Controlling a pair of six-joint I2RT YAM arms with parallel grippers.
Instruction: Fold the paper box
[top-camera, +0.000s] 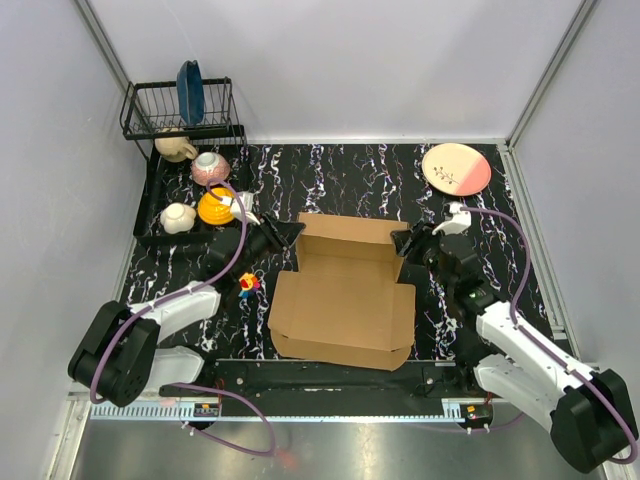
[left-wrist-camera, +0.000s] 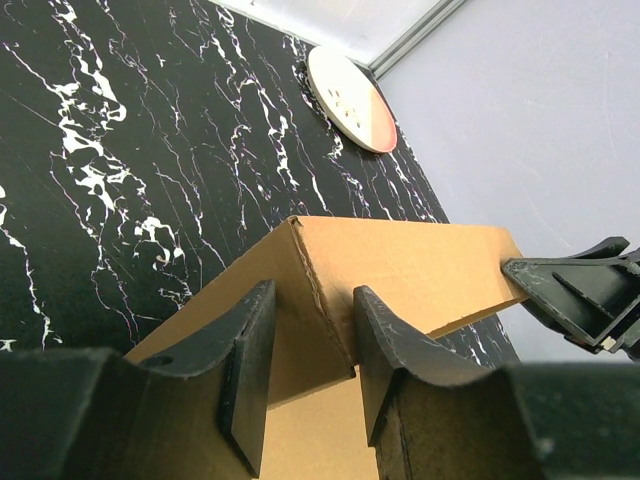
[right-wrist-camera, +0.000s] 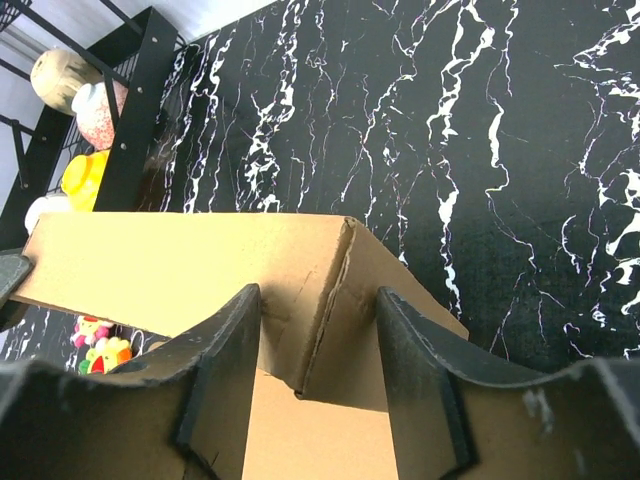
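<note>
We see the paper box (top-camera: 345, 300), matte corrugated brown cardboard, centred on the marbled table (top-camera: 350, 180), rear wall upright. The left gripper (left-wrist-camera: 315, 300) has its jaws part open astride the ten o'clock corner. The right gripper (right-wrist-camera: 320, 300) has its jaws spread astride the two o'clock corner.

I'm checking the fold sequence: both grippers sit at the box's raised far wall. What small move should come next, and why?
Probably close the right gripper on its corner. The far wall of the paper box stands up, and both grippers straddle its creased corners. The right's fingers look spread wide of the cardboard, while the left gripper sits tighter, though whether it clamps is unclear.
</note>
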